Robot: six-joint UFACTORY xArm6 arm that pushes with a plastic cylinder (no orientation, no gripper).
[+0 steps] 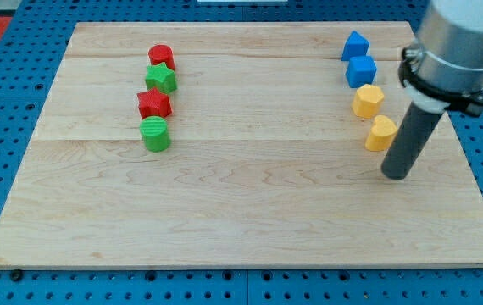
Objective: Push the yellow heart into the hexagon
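The yellow heart [381, 134] lies at the view's right on the wooden board. The yellow hexagon [367, 101] sits just above it and slightly left, a small gap between them. My tip [396, 175] is on the board just below and to the right of the yellow heart, close to it; I cannot tell if it touches. The dark rod rises from the tip toward the arm's grey body at the view's top right.
A blue cube [361, 70] and a blue pointed block [354, 45] stand above the hexagon. At the view's left a column holds a red block [161, 57], a green star [161, 79], a red star [153, 104] and a green cylinder [155, 134].
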